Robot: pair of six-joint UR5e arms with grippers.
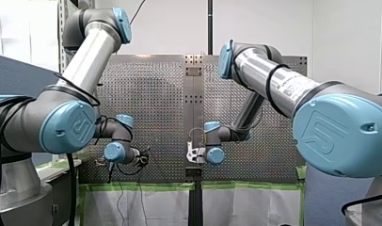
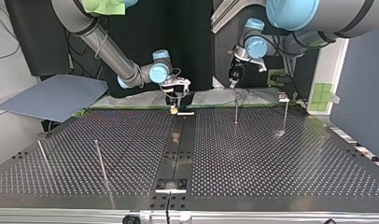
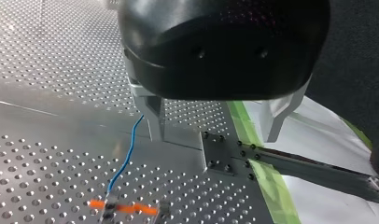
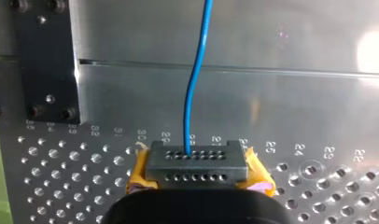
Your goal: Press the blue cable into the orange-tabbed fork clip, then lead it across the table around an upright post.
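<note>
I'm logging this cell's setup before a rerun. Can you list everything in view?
perforated table: one, silver, under both arms.
blue cable: one, blue, reaches the fork clip in the left wrist view.
fork clip: one, orange tabs, on the table ahead of my left end effector.
upright posts: four, metal, two at the top view's right, two at its left.
green tape: strips, green, along the table's edge.
sheet: one, blue-grey, beside the table at the top view's left.
arms: two, silver with blue joints.
left end effector: black, metal fingers, open.
right end effector: yellow pads, shut on a black connector block.
</note>
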